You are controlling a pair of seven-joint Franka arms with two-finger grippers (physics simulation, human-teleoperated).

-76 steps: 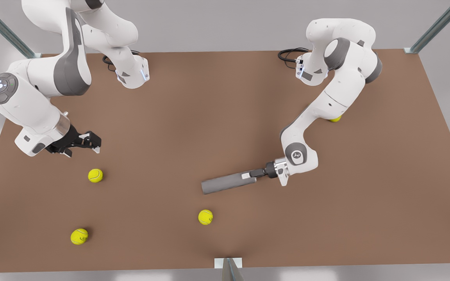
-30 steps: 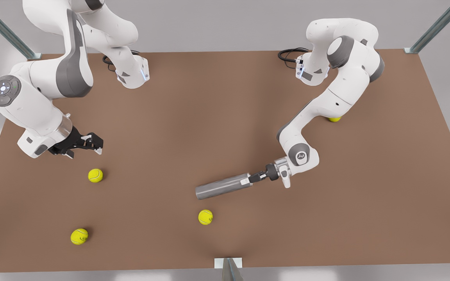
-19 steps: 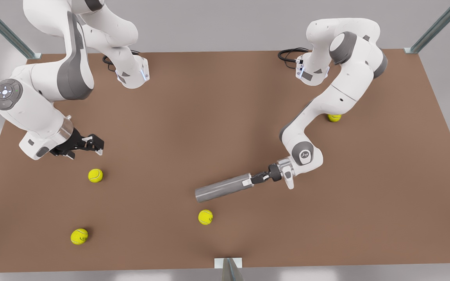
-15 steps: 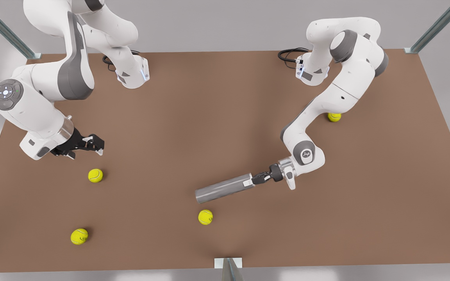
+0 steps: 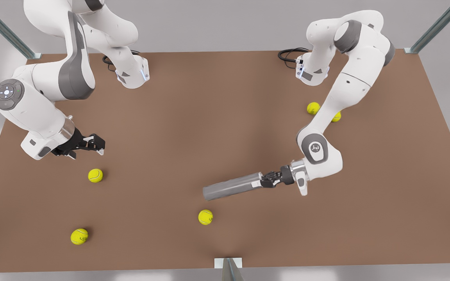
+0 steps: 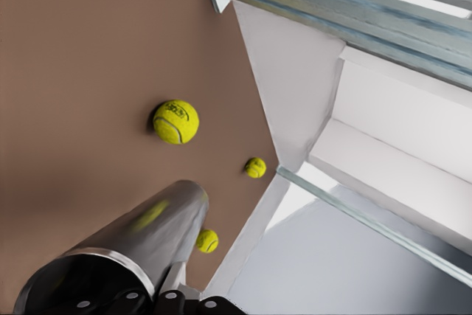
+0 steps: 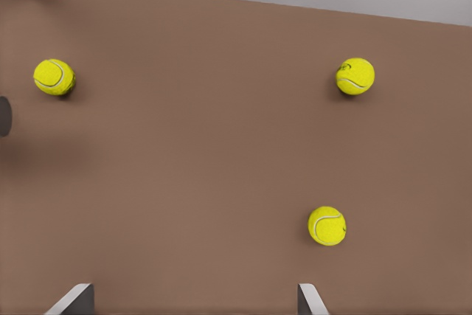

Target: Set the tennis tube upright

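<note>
Left gripper (image 5: 266, 182) clamped on rim end of tennis tube (image 5: 233, 186) — tube near-horizontal above table (image 5: 193, 117), 6 o'clock of centre. Upending, set-down remain. Right gripper (image 5: 92, 144) waits, fingers apart, 9 o'clock.

A simulated robot test cell is shown: a plain brown table (image 5: 217, 117) is framed by bare metal posts (image 5: 438, 26) against blank grey walls, two white arms (image 5: 342, 89) are bolted on with cables (image 5: 289, 54) trailing, and tennis balls (image 5: 205, 217) are scattered near the grippers
</note>
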